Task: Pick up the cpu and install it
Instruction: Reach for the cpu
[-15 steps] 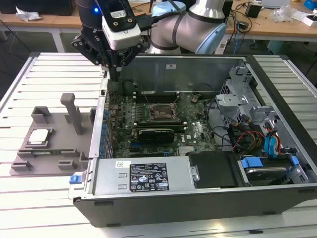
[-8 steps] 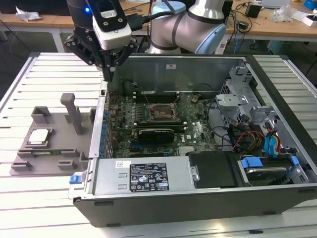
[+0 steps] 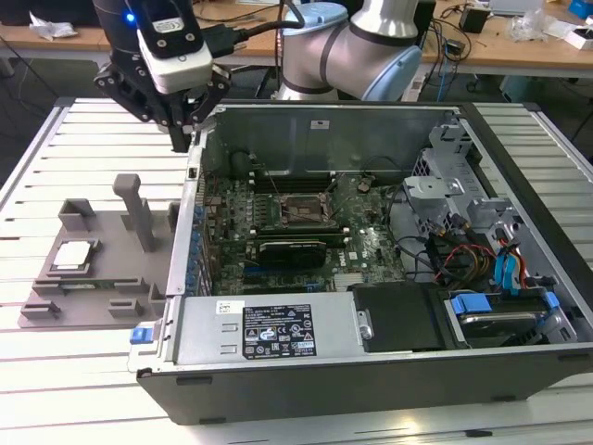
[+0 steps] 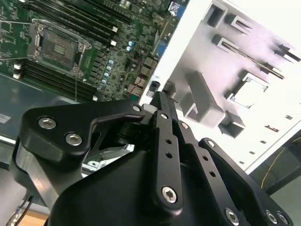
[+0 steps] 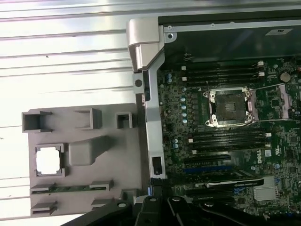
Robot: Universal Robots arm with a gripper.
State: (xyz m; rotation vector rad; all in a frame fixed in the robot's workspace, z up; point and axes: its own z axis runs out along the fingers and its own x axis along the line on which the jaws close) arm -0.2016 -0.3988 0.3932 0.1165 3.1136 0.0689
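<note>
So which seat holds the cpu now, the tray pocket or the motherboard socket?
The pocket in the grey tray: the silver cpu lies in it; the motherboard socket is empty.

The end effector is seen in the exterior view poised in the air and pointed downward. Directly above it, a white housing with a small blue light is carried against the black wrist. To the exterior view's right of the end effector, the arm is seen bent, with its silver tube and pale-blue joint caps set about level with the wrist. In the second wrist view, the end effector's black linkage bars, fastened with silver screws, are seen converging away from the camera.
</note>
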